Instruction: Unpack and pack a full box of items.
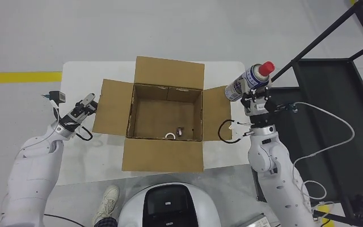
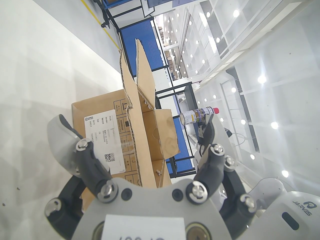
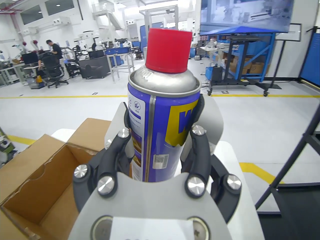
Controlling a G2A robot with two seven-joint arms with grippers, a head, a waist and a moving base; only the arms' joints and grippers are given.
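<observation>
An open cardboard box (image 1: 164, 116) stands mid-table with all flaps spread; a small white ring and a dark bit (image 1: 172, 134) lie on its floor. My right gripper (image 1: 253, 93) is shut on a blue and yellow spray can (image 3: 160, 116) with a red cap (image 1: 266, 68), held above the table just right of the box's right flap. The spray can (image 2: 197, 114) also appears in the left wrist view beyond the box (image 2: 130, 131). My left gripper (image 1: 89, 102) stands open with nothing between its fingers, beside the box's left flap.
The white table (image 1: 91, 74) reaches a little past the box on every side. A black metal rack (image 1: 329, 96) stands close by on the right. A shoe (image 1: 106, 203) shows on the floor at the table's near edge.
</observation>
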